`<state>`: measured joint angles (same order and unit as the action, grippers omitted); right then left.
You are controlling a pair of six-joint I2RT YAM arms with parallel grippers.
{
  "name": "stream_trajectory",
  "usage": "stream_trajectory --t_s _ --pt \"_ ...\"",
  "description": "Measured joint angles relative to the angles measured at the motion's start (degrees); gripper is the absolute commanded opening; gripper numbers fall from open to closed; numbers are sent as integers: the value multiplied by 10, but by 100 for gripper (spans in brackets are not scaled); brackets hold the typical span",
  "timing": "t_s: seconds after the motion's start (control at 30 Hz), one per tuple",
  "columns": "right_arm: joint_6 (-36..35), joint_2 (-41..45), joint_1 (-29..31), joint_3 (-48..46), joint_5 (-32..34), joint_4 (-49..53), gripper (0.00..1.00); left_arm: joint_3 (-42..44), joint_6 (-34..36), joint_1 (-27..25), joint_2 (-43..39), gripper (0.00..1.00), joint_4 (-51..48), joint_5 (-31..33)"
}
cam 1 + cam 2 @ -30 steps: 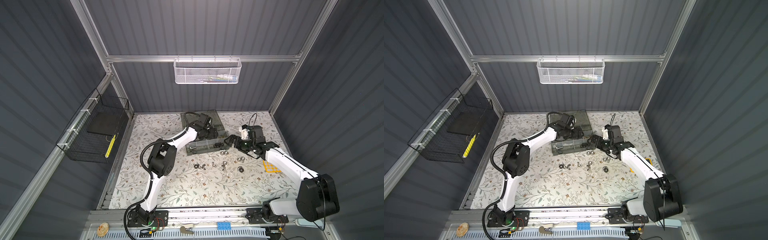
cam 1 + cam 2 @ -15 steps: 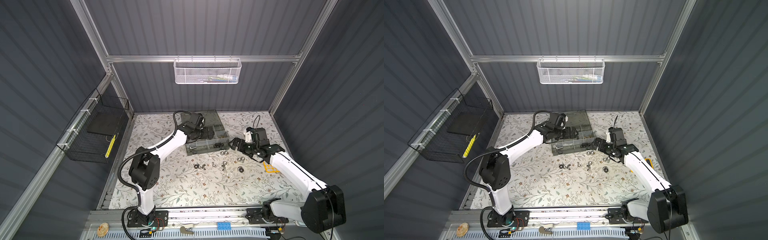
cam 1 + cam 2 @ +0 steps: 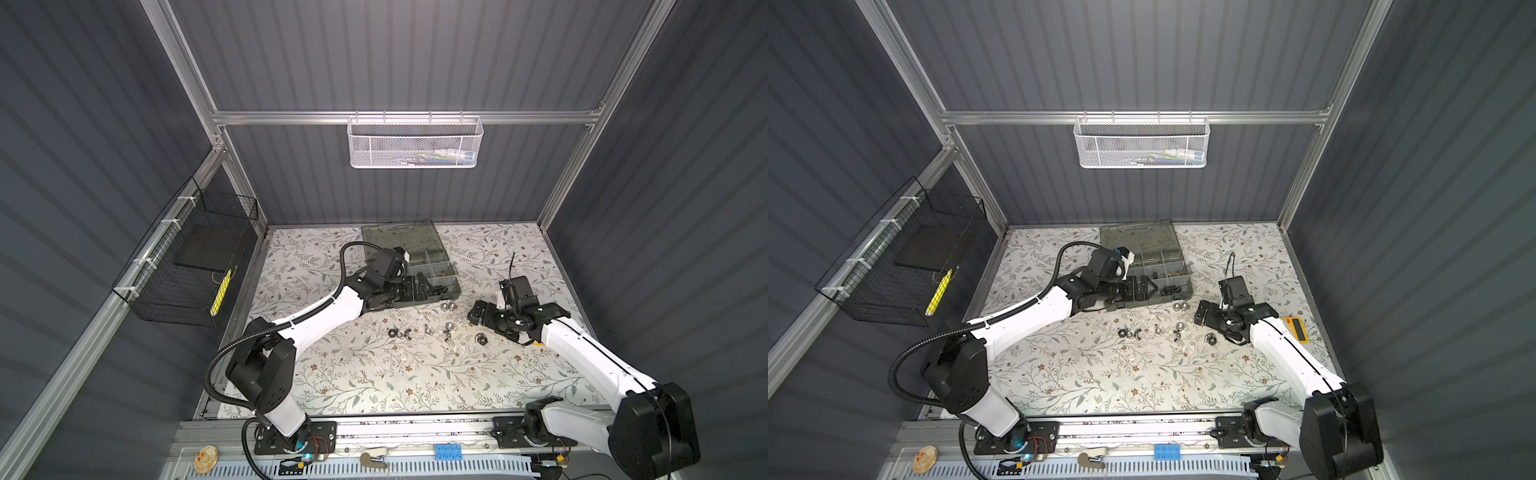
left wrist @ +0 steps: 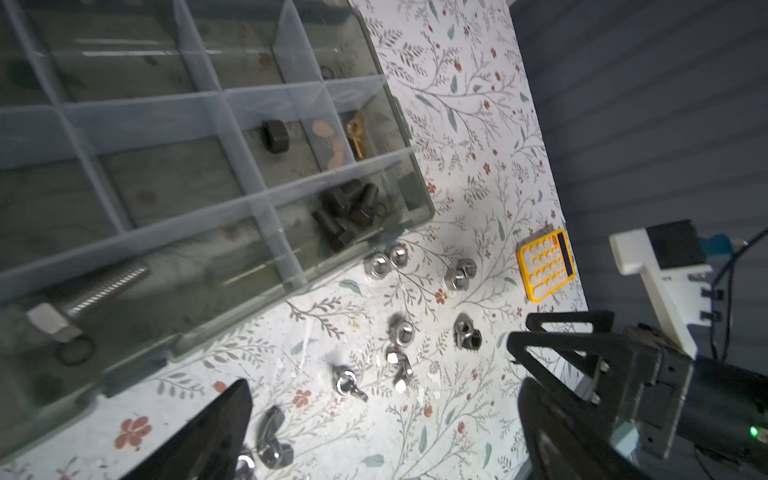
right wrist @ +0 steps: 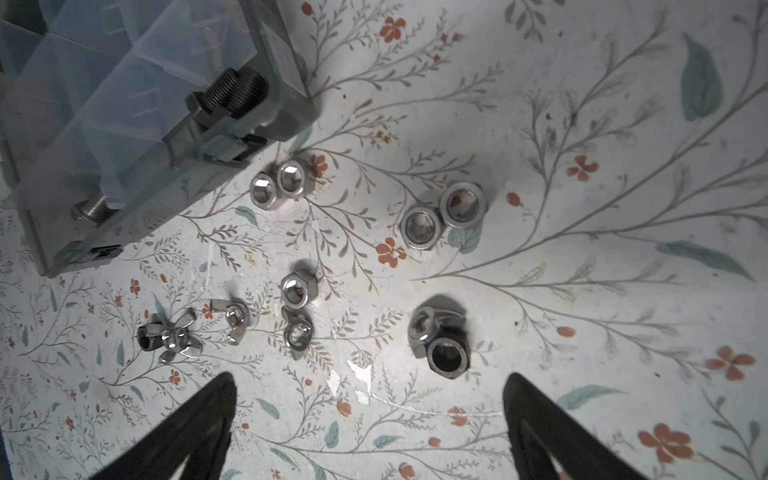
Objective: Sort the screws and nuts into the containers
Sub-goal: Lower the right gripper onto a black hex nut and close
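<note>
Both pairs of fingers stand wide and empty. The left gripper [image 3: 432, 289] hangs over the near row of the organiser case [image 3: 451, 286], which lies open by the middle of the worktop's [image 3: 374, 374] far edge. The right gripper [image 5: 370, 376] hovers low over the loose nuts scattered just in front of the case's near right corner.

Already in the case are black bolts [image 4: 345, 212] in that corner compartment, a black hex nut [image 4: 274, 135] and brass-coloured pieces [image 4: 357, 137] in the two compartments behind it, and a long silver bolt [image 4: 91, 291] in the near row. On the worktop are silver hex nuts [image 5: 276, 185], wing nuts [image 5: 174, 336] and a dark hex nut [image 5: 449, 355] with a silver nut [image 5: 424, 326] leaning on it.

The right arm looks set for the next pick, and the dark nut lies nearest its fingers. Since the two nuts touch, a plain squeeze could lift both kinds. It would be better to turn the fingers to straddle the dark nut alone, across its flats, and come straight down until the tips brush the worktop. The dark nut probably belongs with the black hex nut, so the left arm should clear that corner first
</note>
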<state>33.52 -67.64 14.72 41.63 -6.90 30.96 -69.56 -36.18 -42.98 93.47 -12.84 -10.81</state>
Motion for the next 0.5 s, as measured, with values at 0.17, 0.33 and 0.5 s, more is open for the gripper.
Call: stream_trajectory --t_s 0.17,0.33,0.5 --pt "13 -1 4 -47 11 -1 89 38 -24 -33 0 100 42 -15" --pt "24 -14 7 -62 29 -1 70 64 -50 -38 0 100 78 -33" --pt "26 -52 7 -62 40 -9 58 71 -69 -42 0 100 115 -45"
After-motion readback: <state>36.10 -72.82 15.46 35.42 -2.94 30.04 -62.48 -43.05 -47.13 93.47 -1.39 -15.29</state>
